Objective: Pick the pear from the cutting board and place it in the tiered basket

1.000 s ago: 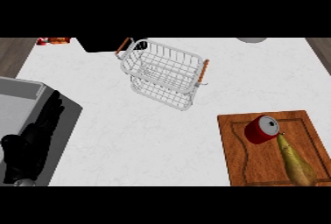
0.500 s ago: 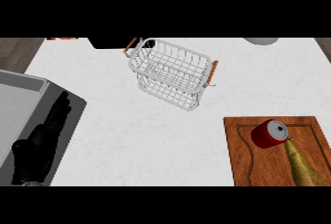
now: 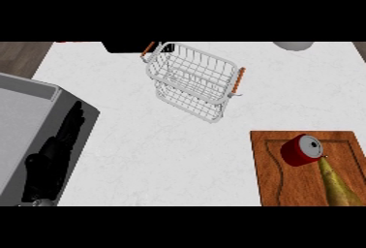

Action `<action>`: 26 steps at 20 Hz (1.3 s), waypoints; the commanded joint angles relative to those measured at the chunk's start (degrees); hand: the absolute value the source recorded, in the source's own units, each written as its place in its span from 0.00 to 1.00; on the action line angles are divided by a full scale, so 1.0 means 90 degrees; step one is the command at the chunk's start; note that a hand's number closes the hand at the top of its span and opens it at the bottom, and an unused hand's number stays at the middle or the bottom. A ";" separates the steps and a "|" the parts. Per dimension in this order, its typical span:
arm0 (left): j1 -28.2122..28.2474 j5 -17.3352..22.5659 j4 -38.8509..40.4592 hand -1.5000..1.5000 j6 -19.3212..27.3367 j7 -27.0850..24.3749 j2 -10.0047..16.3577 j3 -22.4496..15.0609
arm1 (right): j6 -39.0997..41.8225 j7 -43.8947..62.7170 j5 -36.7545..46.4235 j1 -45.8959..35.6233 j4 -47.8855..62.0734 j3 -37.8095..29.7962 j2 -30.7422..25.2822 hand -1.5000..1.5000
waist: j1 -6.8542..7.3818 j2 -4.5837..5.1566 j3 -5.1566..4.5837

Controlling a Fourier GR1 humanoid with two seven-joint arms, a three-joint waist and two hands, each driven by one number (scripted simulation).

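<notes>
Pear [image 3: 340, 188] on cutting board [image 3: 275, 164], beside red can [image 3: 301, 150], unmoved. Tiered basket [image 3: 193, 80] up-left of board. Left hand [image 3: 61, 145] far left, fingers straight, empty.

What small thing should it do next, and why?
Probably bring the right hand, not in view, over the pear: it lies untouched on the cutting board at the right, beside a red can, while the left hand rests open at the left edge.

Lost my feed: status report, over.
Left hand open, far left; right hand unseen. Pear on cutting board, untouched. Red can beside its stem.
</notes>
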 commanded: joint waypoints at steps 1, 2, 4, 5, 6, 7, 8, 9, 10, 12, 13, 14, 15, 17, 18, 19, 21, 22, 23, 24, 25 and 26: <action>0.0494 0.0352 0.0781 0.50 0.0076 -0.0348 -0.0782 -0.0160 | 0.0257 0.0532 0.0388 -0.0405 0.0006 0.0544 0.0199 0.00 | 0.0098 0.0144 -0.0320; 0.0501 0.0387 0.0805 0.50 0.0114 -0.0370 -0.0818 -0.0146 | 0.0295 0.0510 0.0365 -0.0413 -0.0031 0.0637 0.0244 0.00 | 0.0037 0.0121 -0.0316; 0.0467 0.0340 0.0817 0.50 0.0147 -0.0366 -0.0858 -0.0284 | 0.0518 0.0757 0.0420 -0.0644 -0.0018 0.0600 0.0178 0.00 | 0.0017 0.0126 -0.0319; 0.0486 0.0367 0.0771 0.50 0.0150 -0.0353 -0.0796 -0.0262 | 0.0534 0.0892 0.0510 -0.0742 0.0214 0.0734 0.0313 0.00 | 0.0081 0.0131 -0.0313; 0.0456 0.0350 0.0777 0.50 0.0157 -0.0393 -0.0861 -0.0355 | 0.0703 0.0993 0.0478 -0.0794 0.0388 0.0790 0.0302 0.00 | 0.0101 0.0161 -0.0317; 0.0300 0.0436 0.0793 0.50 0.0159 -0.0210 -0.0823 -0.0276 | 0.0829 0.1078 0.0510 -0.0836 0.0481 0.0854 0.0298 0.00 | 0.0057 0.0166 -0.0312; 0.0544 0.0360 0.0729 0.50 0.0213 -0.0420 -0.0782 -0.0350 | 0.0914 0.1298 0.0667 -0.0771 0.0382 0.1069 0.0407 0.00 | 0.0122 0.0139 -0.0326; 0.0442 0.0522 0.0725 0.50 0.0102 -0.0289 -0.0619 -0.0172 | 0.0986 0.1383 0.0602 -0.0888 0.0495 0.1005 0.0445 0.00 | 0.0089 0.0128 -0.0316; 0.0396 0.0343 0.0884 0.50 0.0211 -0.0464 -0.0877 -0.0432 | 0.1139 0.1476 0.0539 -0.1021 0.0442 0.1028 0.0439 0.00 | 0.0049 0.0172 -0.0330; 0.0525 0.0440 0.0891 0.50 0.0243 -0.0502 -0.0892 -0.0447 | 0.1168 0.1429 0.0546 -0.1082 0.0590 0.1052 0.0476 0.00 | 0.0046 0.0148 -0.0326; 0.0422 0.0383 0.0912 0.50 0.0334 -0.0424 -0.0823 -0.0387 | 0.1292 0.1540 0.0554 -0.1206 0.0596 0.1121 0.0512 0.00 | 0.0048 0.0138 -0.0319; 0.0257 0.0557 0.0842 0.50 0.0200 -0.0297 -0.0784 -0.0316 | 0.1371 0.1686 0.0535 -0.1404 0.0561 0.1183 0.0620 0.00 | 0.0052 0.0148 -0.0320; 0.0392 0.0462 0.0906 0.50 0.0199 -0.0441 -0.0740 -0.0417 | 0.1328 0.1620 0.0615 -0.1463 0.0837 0.1262 0.0702 0.00 | 0.0090 0.0145 -0.0313; 0.0474 0.0516 0.0926 0.50 0.0228 -0.0558 -0.0796 -0.0449 | 0.1482 0.1728 0.0572 -0.1518 0.0787 0.1257 0.0725 0.00 | 0.0055 0.0136 -0.0328; 0.0584 0.0492 0.0901 0.50 0.0285 -0.0607 -0.0739 -0.0451 | 0.1536 0.1691 0.0476 -0.1567 0.0815 0.1143 0.0688 0.00 | 0.0067 0.0115 -0.0324; 0.0516 0.0505 0.0894 0.50 0.0278 -0.0528 -0.0713 -0.0465 | 0.1470 0.1563 0.0525 -0.1516 0.0902 0.1190 0.0713 0.00 | -0.0021 0.0097 -0.0311; 0.0497 0.0491 0.0811 0.50 0.0359 -0.0427 -0.0768 -0.0607 | 0.1528 0.1622 0.0555 -0.1797 0.1180 0.1268 0.0877 0.00 | 0.0061 0.0124 -0.0305; 0.0535 0.0575 0.0814 0.50 0.0276 -0.0591 -0.0638 -0.0445 | 0.1648 0.1631 0.0493 -0.1755 0.1084 0.1185 0.0790 0.00 | 0.0015 0.0096 -0.0314; 0.0537 0.0627 0.0837 0.50 0.0227 -0.0610 -0.0632 -0.0463 | 0.1585 0.1709 0.0639 -0.1821 0.1266 0.1387 0.0993 0.00 | 0.0057 0.0119 -0.0315; 0.0431 0.0682 0.0838 0.50 0.0266 -0.0473 -0.0569 -0.0361 | 0.1643 0.1651 0.0613 -0.1914 0.1510 0.1308 0.0968 0.00 | 0.0056 0.0127 -0.0306; 0.0440 0.0744 0.0856 0.50 0.0215 -0.0585 -0.0562 -0.0309 | 0.1766 0.1669 0.0510 -0.1904 0.1354 0.1352 0.1001 0.00 | 0.0004 0.0108 -0.0314; 0.0519 0.0629 0.0826 0.50 0.0350 -0.0578 -0.0697 -0.0524 | 0.1638 0.1579 0.0535 -0.1835 0.1460 0.1343 0.1070 0.00 | -0.0054 0.0093 -0.0305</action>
